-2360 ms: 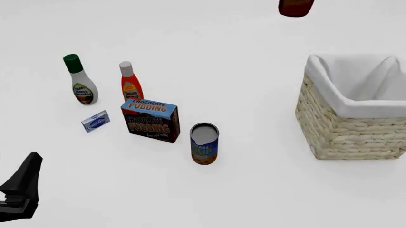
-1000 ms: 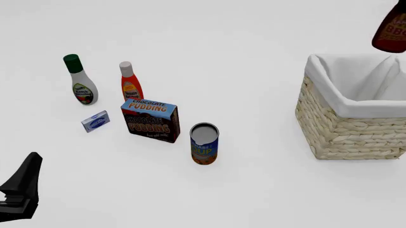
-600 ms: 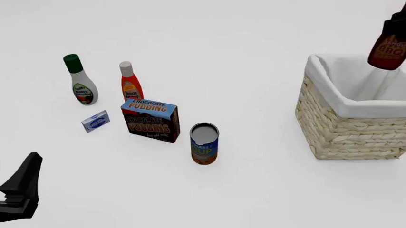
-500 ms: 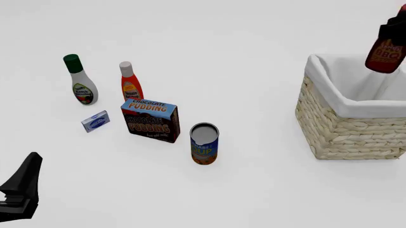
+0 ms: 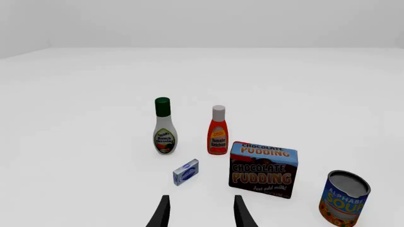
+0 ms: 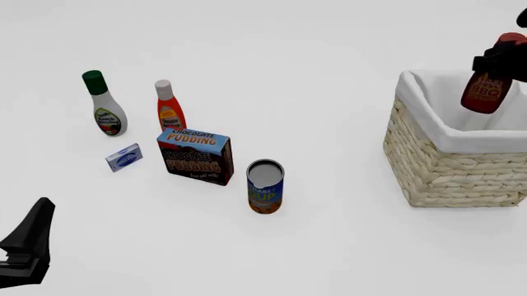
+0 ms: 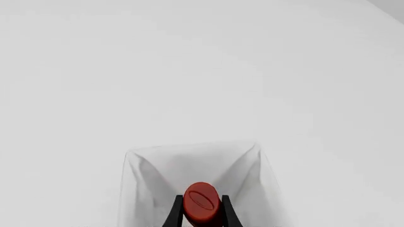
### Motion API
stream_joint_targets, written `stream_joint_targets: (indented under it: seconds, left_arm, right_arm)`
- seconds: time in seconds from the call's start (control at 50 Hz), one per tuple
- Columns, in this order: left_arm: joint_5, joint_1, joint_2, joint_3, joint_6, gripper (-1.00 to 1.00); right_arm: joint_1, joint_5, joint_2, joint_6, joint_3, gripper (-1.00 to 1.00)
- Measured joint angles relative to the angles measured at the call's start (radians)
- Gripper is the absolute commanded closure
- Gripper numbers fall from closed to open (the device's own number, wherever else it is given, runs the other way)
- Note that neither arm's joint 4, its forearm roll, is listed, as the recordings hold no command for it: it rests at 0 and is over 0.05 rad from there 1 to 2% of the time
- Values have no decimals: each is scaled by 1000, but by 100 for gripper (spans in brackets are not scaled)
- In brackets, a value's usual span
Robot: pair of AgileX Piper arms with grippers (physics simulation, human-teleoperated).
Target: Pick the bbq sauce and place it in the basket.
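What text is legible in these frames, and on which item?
"CHOCOLATE PUDDING", "Just add milk!": pudding box.
"ALPHABET SOUP": soup can.
"BBQ": bbq sauce, held by the right gripper over the basket.
"Tomato Ketchup": orange-red bottle, barely legible.
"Ranch Dressing": green-capped white bottle, barely legible.
Small blue box: too blurred to read.
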Motion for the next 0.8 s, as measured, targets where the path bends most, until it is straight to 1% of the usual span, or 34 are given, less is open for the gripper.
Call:
stream_joint_targets:
  seconds: [0.38, 0.8]
  left_arm:
    - [0, 0, 0, 0, 0, -100]
    - [0, 0, 0, 0, 0, -100]
  right_arm:
    - [-11, -62, 65, 10, 49, 100]
    - [-7, -110, 146, 14, 58, 100]
